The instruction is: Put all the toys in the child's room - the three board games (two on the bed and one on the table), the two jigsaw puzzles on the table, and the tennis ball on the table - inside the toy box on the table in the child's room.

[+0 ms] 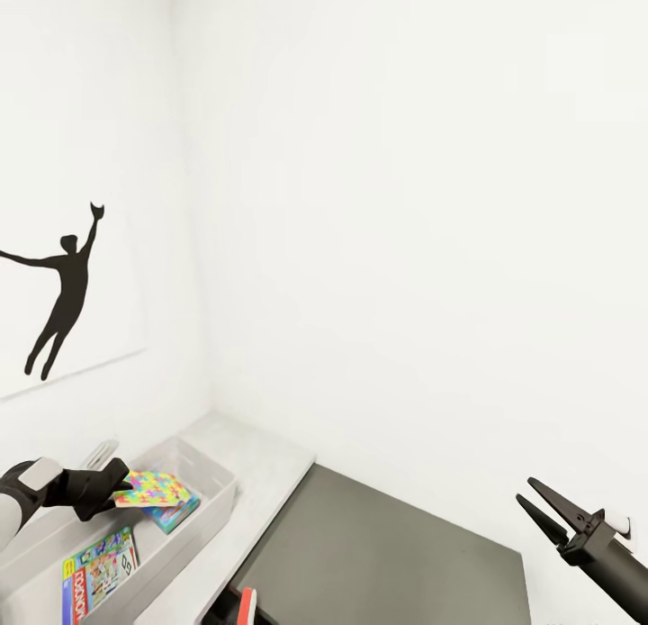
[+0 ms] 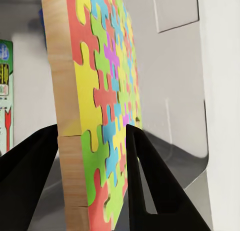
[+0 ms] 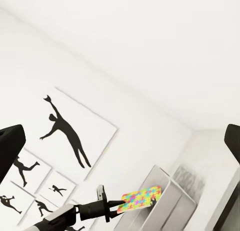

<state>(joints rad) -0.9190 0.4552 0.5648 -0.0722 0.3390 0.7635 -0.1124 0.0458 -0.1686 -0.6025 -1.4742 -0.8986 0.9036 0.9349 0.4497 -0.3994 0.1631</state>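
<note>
left arm point(image 1: 31, 490): white and black casing | right tool point(image 1: 544, 506): matte black, pointed tapered fingers

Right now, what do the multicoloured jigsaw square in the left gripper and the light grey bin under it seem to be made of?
The multicoloured jigsaw square looks like wood: its cut edge shows pale grain under matte painted pieces. The light grey bin looks like smooth moulded plastic, with rounded corners and a soft sheen, though a render leaves that open. The left gripper clamps the square's edge.
</note>
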